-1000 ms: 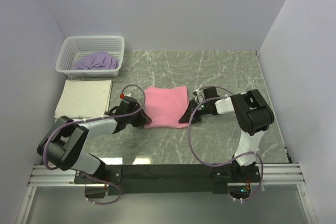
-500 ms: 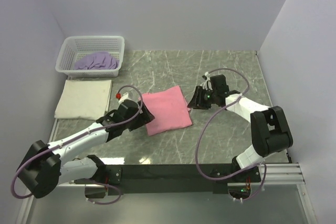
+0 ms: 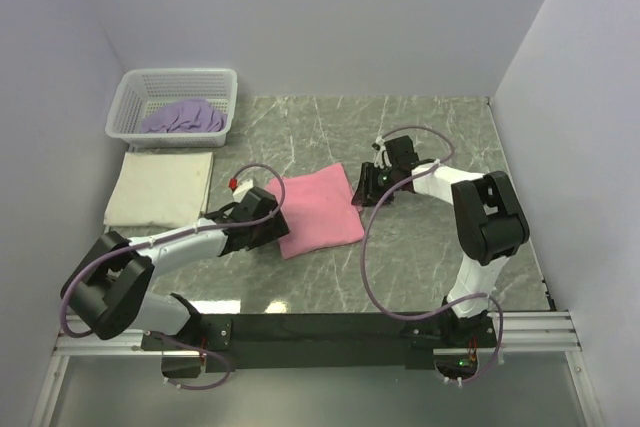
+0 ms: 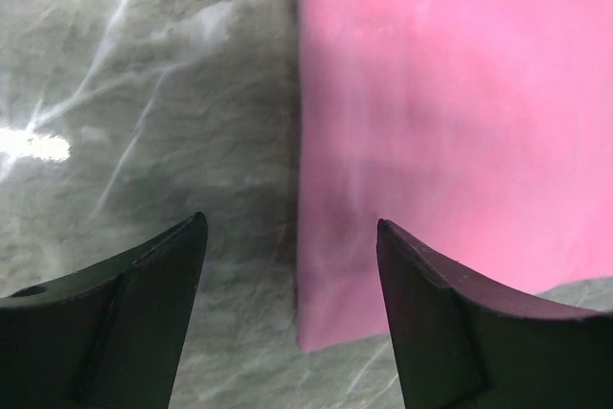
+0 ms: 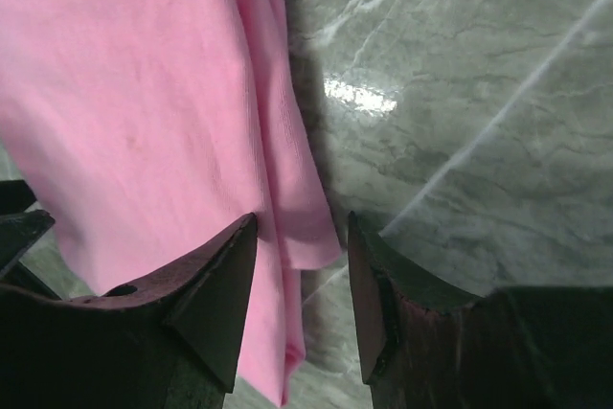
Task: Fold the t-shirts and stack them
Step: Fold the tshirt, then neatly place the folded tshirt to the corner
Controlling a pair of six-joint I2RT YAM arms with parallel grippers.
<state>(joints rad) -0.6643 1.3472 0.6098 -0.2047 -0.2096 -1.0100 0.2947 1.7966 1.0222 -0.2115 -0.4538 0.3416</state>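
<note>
three shirts show from the top camera. the pink shirt (image 3: pixel 318 212) lies folded into a rough square on the table (image 3: pixel 430 137), between the two grippers. the left gripper (image 3: pixel 268 230) sits low at one side edge and the right gripper (image 3: pixel 362 192) at the opposite edge, each pointing in at the cloth. the cream shirt (image 3: pixel 160 187) lies folded flat on the outer side of the left gripper, well apart from it. the lavender shirt (image 3: pixel 185 115) is bunched in the basket (image 3: pixel 178 74) beyond that.

from the left wrist, the left gripper (image 4: pixel 290 227) has its jaws wide apart and holds nothing. the pink shirt's (image 4: pixel 450 112) straight edge runs forward from between the fingertips, one finger over bare table and the other over cloth.

from the right wrist, the right gripper (image 5: pixel 302 222) also has its jaws apart, with a narrower gap. the layered corner of the pink shirt (image 5: pixel 144 93) lies just between the fingertips, not pinched.

folding of the pink shirt looks done, and the step in hand seems to be taking hold of it for stacking. the next move calls for both grippers to bite through all layers, lift together so the fold keeps, and carry it onto the cream shirt.
</note>
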